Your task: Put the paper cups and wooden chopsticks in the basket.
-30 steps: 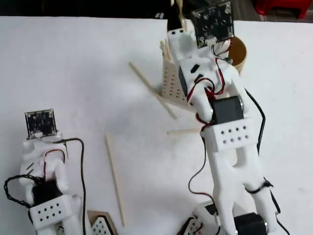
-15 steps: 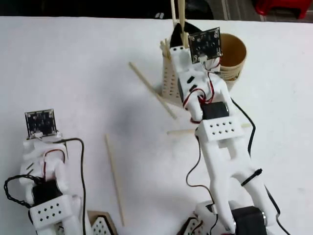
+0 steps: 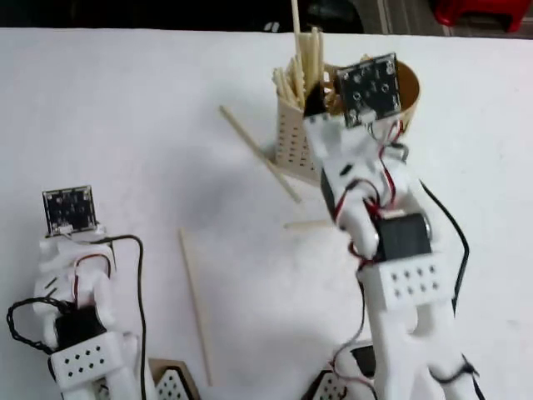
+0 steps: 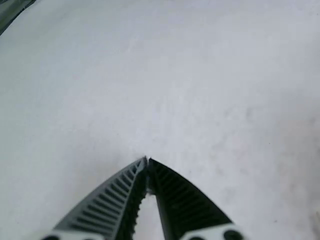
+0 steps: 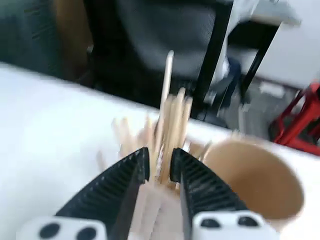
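Note:
A white perforated basket (image 3: 289, 142) stands at the back of the table with a bundle of wooden chopsticks (image 3: 301, 62) upright in it, one taller than the rest. A brown paper cup (image 3: 408, 83) stands right beside it. My right gripper (image 3: 315, 102) hangs just over the basket's rim. In the right wrist view my right gripper (image 5: 159, 159) has its jaws a narrow gap apart, with the chopsticks (image 5: 170, 115) and the cup (image 5: 250, 175) beyond. Loose chopsticks (image 3: 258, 156) (image 3: 196, 304) (image 3: 310, 223) lie on the table. My left gripper (image 4: 147, 165) is shut and holds nothing.
The left arm (image 3: 75, 283) rests at the near left corner. A dark chair and red stool (image 5: 300, 120) stand beyond the table's far edge. A wide stretch of white table (image 3: 125, 125) lies between the arms.
The right arm stood chopsticks upright over the basket, then pulled back toward the near side. The bundle now stands in the basket partly uncovered. The left arm has not moved.

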Tool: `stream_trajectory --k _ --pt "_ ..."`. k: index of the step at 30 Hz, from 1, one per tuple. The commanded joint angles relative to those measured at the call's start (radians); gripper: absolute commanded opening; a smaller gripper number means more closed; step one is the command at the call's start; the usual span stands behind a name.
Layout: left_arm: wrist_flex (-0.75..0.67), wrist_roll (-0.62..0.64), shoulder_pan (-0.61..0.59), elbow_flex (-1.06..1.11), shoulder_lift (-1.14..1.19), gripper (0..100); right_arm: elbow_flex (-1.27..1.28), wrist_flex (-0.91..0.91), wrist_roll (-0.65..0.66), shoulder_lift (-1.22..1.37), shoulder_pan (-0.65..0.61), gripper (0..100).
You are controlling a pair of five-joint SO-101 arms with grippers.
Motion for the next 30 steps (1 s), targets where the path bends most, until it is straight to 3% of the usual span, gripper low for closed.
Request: stream_trajectory --k 1,4,8,12,17,23,30 --pt "-0.012 -0.012 -0.001 -0.009 -0.013 2 -0.043 0.236 0.011 -0.056 -0.047 7.1" --pt "-0.012 -0.012 -0.001 -0.009 -0.013 2 -0.029 0.381 0.094 -0.045 -0.13 7.0" --pt "-0.012 -0.012 -0.001 -0.009 -0.013 2 0.031 0.443 0.172 0.041 -0.213 7.3" --pt "-0.012 -0.012 -0.001 -0.009 -0.013 2 0.038 0.444 0.201 0.202 -0.214 8.7" --pt "-0.012 -0.012 -0.002 -0.009 -0.013 2 0.021 0.444 0.292 0.404 -0.217 18.8" --pt "-0.012 -0.012 -0.004 -0.009 -0.013 2 -0.063 0.447 0.442 0.616 -0.213 19.0" --pt "-0.012 -0.012 -0.004 -0.009 -0.013 2 -0.279 0.444 0.466 0.871 -0.14 19.1"
